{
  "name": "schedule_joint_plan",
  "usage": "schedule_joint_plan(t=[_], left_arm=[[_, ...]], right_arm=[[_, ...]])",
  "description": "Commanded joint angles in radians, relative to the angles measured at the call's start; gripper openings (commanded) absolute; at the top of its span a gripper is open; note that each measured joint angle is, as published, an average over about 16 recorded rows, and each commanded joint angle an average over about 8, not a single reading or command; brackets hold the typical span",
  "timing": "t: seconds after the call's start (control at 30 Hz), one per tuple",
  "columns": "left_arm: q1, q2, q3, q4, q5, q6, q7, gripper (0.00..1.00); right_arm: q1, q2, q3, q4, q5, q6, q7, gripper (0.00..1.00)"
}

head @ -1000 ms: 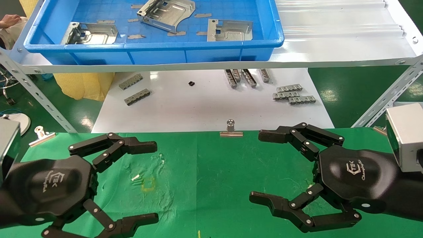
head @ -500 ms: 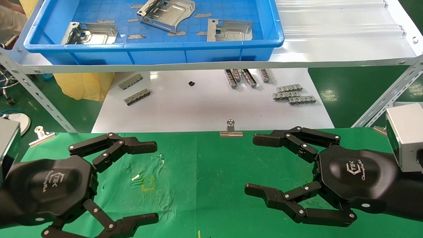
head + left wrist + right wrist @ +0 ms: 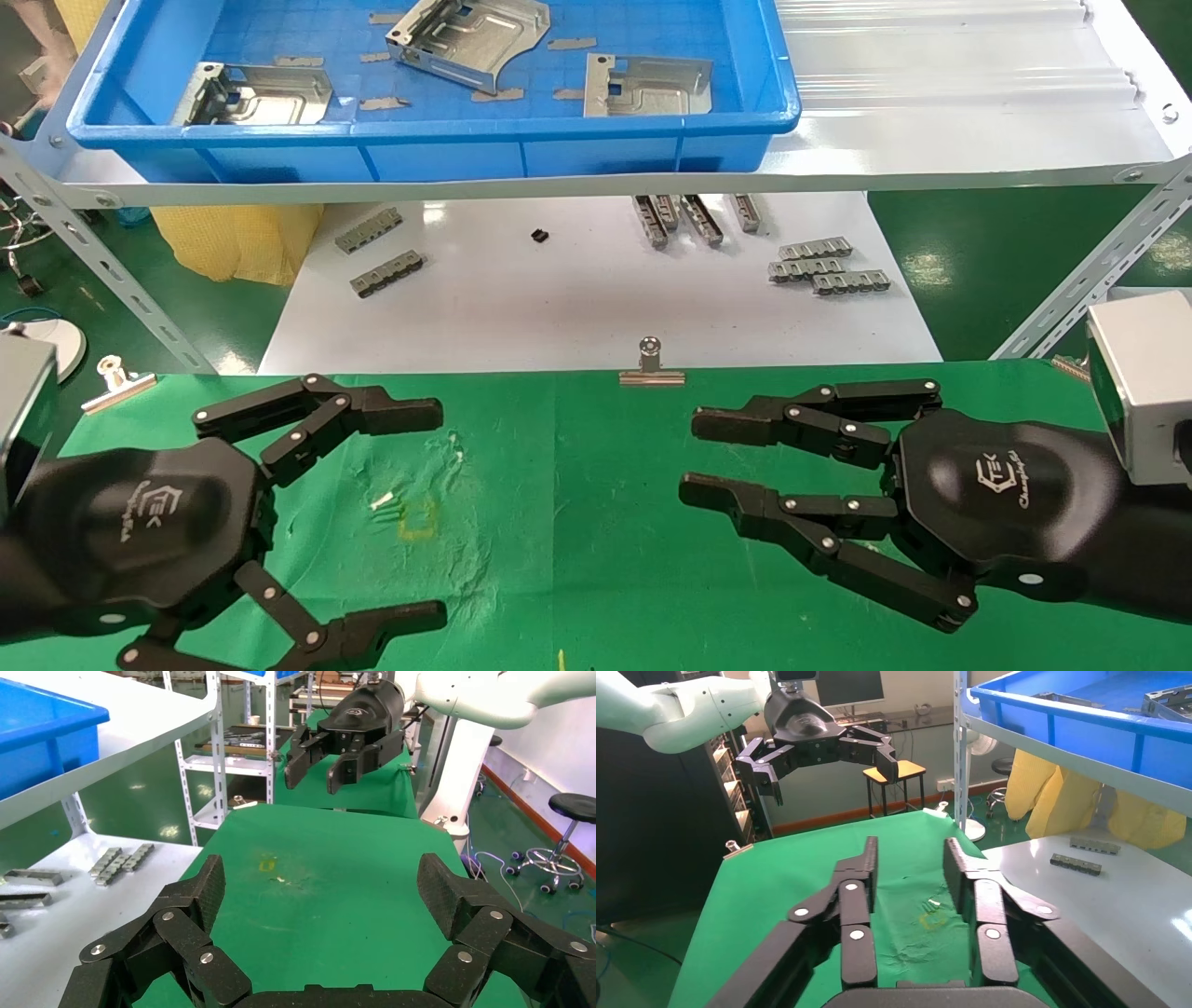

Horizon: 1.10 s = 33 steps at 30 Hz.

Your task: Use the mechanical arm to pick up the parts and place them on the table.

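Three parts [image 3: 466, 42] lay in the blue tray [image 3: 428, 140] on the shelf, none yet on the table [image 3: 577, 559]; both grippers hung empty over the cloth, left gripper [image 3: 419, 513] spread wide, right gripper [image 3: 694, 457] narrowed but holding nothing

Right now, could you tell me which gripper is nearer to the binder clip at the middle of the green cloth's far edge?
Right. The right gripper is just right of the binder clip; the left gripper sits farther off, to its left.

I see three parts [image 3: 468, 40] in the far tray [image 3: 438, 130], strips [image 3: 827, 266] on the board [image 3: 577, 298] below, nearest the bench [image 3: 559, 522].
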Motion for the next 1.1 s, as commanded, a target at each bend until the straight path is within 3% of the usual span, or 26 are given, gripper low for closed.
schedule_joint_plan(t=[0.03, 0.73, 0.93, 1.1], left_arm=[[0.000, 0.000, 0.000, 0.000, 0.000, 0.000, 0.000, 1.00], [-0.025, 0.003, 0.001, -0.012, 0.011, -0.009, -0.007, 1.00], [-0.180, 0.044, 0.024, 0.006, 0.094, -0.052, -0.045, 1.00], [-0.384, 0.134, 0.069, 0.148, 0.206, -0.086, -0.061, 1.00]], right_arm=[[0.000, 0.000, 0.000, 0.000, 0.000, 0.000, 0.000, 0.00], [0.000, 0.000, 0.000, 0.000, 0.000, 0.000, 0.000, 0.00], [0.000, 0.000, 0.000, 0.000, 0.000, 0.000, 0.000, 0.00], [0.000, 0.000, 0.000, 0.000, 0.000, 0.000, 0.000, 0.00]])
